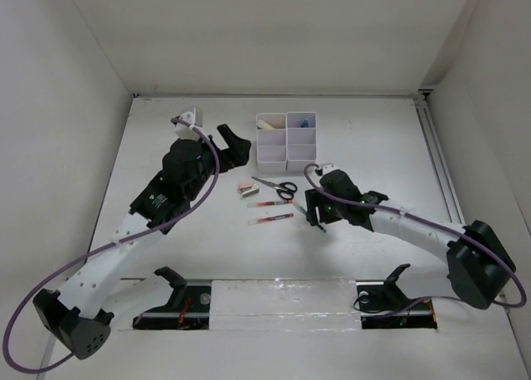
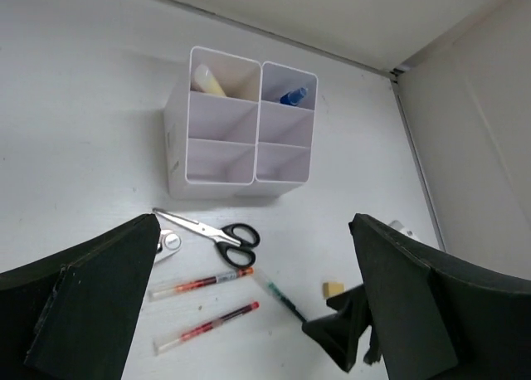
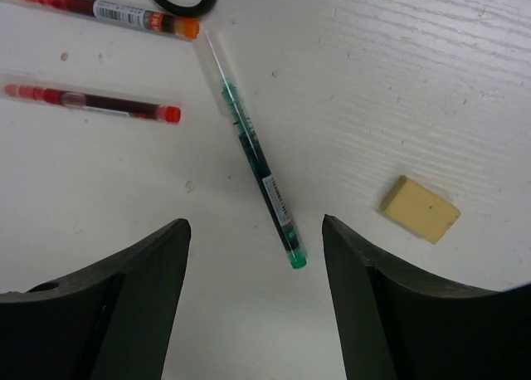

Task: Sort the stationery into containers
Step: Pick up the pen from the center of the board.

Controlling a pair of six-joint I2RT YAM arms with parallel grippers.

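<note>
Right pincer [image 3: 255, 226] hangs open astride the dark pen [image 3: 249, 152], left pincer [image 2: 253, 231] open too; we reckon the pen light, stiff, slick, so pinch mid-barrel.

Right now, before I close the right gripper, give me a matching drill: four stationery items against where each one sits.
Items:
1. scissors
2. green-tipped pen
3. yellow eraser
4. blue-capped bottle

Places:
A. in the far right compartment of the container
B. loose on the table, just right of the pen in the right wrist view
C. lying flat just in front of the container
D. its green end between the fingers of the open right gripper

Pairs: 1-C, 2-D, 3-B, 4-A.
</note>
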